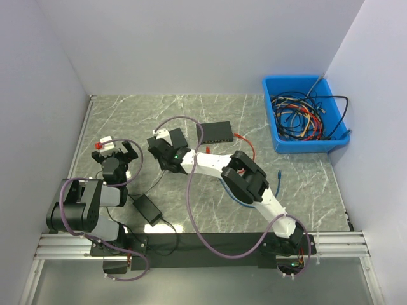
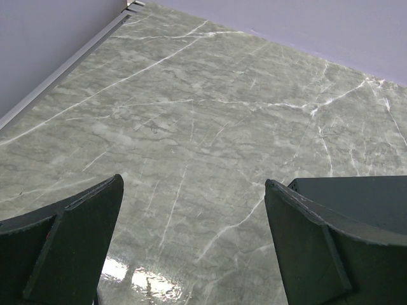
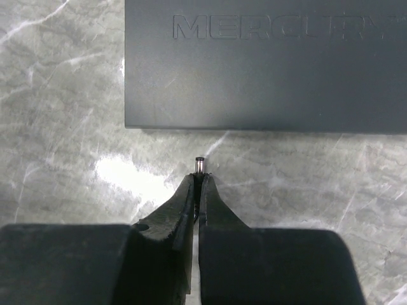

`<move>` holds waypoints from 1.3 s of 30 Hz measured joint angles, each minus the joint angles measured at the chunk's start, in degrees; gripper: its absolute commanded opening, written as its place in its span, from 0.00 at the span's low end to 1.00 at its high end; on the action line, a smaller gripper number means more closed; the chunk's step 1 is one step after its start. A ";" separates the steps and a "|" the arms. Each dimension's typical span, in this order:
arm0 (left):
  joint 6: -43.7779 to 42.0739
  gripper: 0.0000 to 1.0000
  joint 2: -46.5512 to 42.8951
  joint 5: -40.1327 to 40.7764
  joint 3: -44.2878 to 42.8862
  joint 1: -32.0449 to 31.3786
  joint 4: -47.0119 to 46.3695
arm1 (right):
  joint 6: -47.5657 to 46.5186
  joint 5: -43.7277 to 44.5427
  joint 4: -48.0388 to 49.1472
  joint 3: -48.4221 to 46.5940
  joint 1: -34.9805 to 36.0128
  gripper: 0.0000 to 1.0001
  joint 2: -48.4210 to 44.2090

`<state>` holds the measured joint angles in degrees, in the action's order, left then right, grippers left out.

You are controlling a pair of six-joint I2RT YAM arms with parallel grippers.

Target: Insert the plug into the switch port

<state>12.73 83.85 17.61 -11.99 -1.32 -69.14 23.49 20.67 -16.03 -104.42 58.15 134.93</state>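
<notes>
A black switch (image 3: 267,63) marked MERCURY lies flat on the marble table; in the top view it (image 1: 175,136) is just beyond my right gripper (image 1: 163,151). My right gripper (image 3: 200,178) is shut on a small barrel plug (image 3: 200,165). The plug's metal tip sticks out past the fingertips and points at the switch's near side, a short gap away. No port of the MERCURY switch shows in these views. My left gripper (image 1: 117,151) is open and empty at the table's left. In its wrist view (image 2: 194,184) only bare marble lies between the fingers.
A second black box (image 1: 216,131) with a red cable (image 1: 247,146) lies right of the switch. A black power adapter (image 1: 147,208) sits near the front. A blue bin (image 1: 305,145) of cables stands back right. A small white-and-red item (image 1: 103,143) is by the left gripper.
</notes>
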 measured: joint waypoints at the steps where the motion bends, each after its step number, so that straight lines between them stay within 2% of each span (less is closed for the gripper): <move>1: 0.00 0.99 0.00 0.00 0.00 0.00 0.00 | -0.02 0.02 0.72 1.38 0.02 0.00 -0.83; 8: 0.00 1.00 0.00 0.00 0.00 0.00 0.00 | -0.50 0.68 2.56 21.00 0.76 0.00 -14.99; 12: 0.00 0.99 0.00 -0.02 -0.02 0.00 -0.02 | -0.37 -0.46 6.58 35.45 0.92 0.00 -30.14; 16: 0.00 0.99 0.00 0.00 -0.02 0.00 0.00 | -0.13 -1.38 15.41 49.81 0.96 0.00 -47.67; 19: 0.00 1.00 0.00 0.00 -0.02 0.00 -0.02 | 0.02 -1.05 18.49 56.15 0.96 0.00 -56.46; 25: 0.00 1.00 0.00 0.00 -0.02 0.00 0.00 | 0.11 1.73 17.53 62.49 -1.84 0.00 -69.88; 32: 0.00 1.00 0.00 0.00 -0.04 0.00 0.00 | 0.48 2.71 15.89 65.59 -16.00 0.00 -88.96; 35: 0.00 0.99 0.00 0.00 -0.04 0.00 0.00 | -0.48 -0.90 17.31 67.49 -19.06 0.00 -92.59; 39: -0.13 0.99 -0.13 0.13 -0.20 -0.11 0.26 | -0.72 -6.54 18.60 69.96 -19.32 0.00 -92.21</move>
<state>12.60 83.72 17.74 -12.19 -1.43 -68.88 22.76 14.13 2.57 -34.46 38.83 42.72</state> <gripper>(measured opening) 0.995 0.027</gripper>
